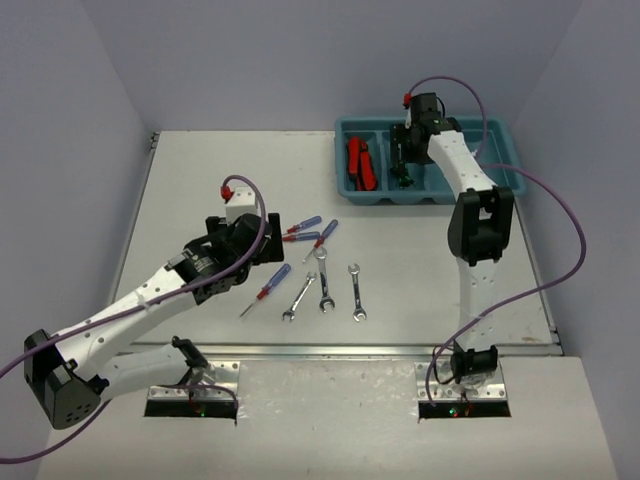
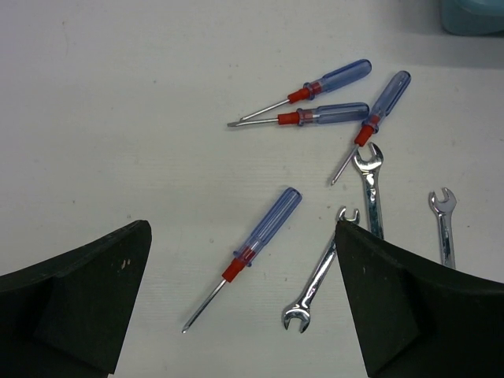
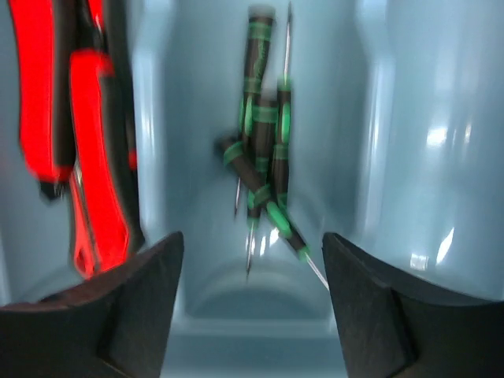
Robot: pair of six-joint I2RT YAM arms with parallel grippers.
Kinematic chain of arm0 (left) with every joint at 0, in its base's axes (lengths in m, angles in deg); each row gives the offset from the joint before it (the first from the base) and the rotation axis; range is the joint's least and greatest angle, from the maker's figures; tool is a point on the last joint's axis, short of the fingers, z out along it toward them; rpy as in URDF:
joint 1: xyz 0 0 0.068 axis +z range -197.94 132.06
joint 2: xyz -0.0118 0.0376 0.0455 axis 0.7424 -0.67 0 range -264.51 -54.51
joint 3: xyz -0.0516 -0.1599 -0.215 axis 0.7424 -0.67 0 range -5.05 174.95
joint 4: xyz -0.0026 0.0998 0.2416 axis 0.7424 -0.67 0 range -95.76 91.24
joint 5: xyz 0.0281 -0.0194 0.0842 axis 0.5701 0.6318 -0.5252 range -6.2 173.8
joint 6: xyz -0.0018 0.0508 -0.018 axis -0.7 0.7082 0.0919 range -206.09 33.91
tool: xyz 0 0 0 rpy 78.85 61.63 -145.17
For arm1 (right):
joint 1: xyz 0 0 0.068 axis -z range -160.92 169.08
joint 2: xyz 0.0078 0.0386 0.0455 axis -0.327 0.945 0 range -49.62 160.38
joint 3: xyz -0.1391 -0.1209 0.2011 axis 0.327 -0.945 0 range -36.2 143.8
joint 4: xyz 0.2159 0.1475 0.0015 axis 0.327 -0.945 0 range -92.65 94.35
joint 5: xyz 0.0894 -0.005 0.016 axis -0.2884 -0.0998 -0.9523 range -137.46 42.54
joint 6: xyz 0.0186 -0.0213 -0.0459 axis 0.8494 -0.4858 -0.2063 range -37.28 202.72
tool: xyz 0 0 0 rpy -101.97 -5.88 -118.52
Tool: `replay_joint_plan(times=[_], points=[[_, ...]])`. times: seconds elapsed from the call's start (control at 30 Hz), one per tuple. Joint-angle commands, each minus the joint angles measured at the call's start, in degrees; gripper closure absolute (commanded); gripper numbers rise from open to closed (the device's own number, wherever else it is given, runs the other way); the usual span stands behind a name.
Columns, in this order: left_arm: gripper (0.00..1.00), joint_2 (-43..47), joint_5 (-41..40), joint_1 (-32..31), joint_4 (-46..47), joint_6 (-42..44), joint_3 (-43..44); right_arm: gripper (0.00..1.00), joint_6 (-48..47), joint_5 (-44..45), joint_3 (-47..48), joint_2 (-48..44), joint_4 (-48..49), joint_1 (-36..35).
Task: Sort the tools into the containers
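Several blue-handled screwdrivers lie on the table; one (image 2: 264,232) sits between the fingers of my open left gripper (image 2: 241,236), which hovers over it (image 1: 262,240). Three others (image 2: 331,94) lie farther off. Three silver wrenches (image 1: 324,285) rest to their right, the nearest (image 2: 319,276) beside my right-hand finger. My right gripper (image 3: 252,244) hangs open and empty over the teal tray (image 1: 500,130), above a pile of black-and-green screwdrivers (image 3: 264,157) in the second compartment. Red-and-black knives (image 3: 87,157) fill the leftmost compartment (image 1: 360,162).
The tray stands at the table's back right, and its two right-hand compartments show no tools. White table (image 1: 200,170) lies left of and behind the tools. The right wrist view is blurred.
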Motion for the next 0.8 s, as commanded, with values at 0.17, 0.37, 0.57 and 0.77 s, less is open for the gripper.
replay_joint_plan(times=[0.17,0.37,0.57,0.77], points=[[0.0,-13.0,7.8,2.6,5.4,0.2,-1.6,0.13,4.3,-21.8,-28.8,-32.7,7.3,-1.7],[0.0,-21.3,18.0,5.7,12.4,2.2,-4.4,0.03,5.8,-35.0,-47.3,-45.5,13.7,-3.4],[0.0,-29.1,22.5,6.7,13.9,2.2,-5.2,0.01,6.1,-40.5,-51.7,-49.4,15.2,-5.8],[0.09,-34.0,26.4,6.8,17.1,1.4,-7.6,0.01,5.6,-42.1,-53.2,-50.3,16.5,-9.3]])
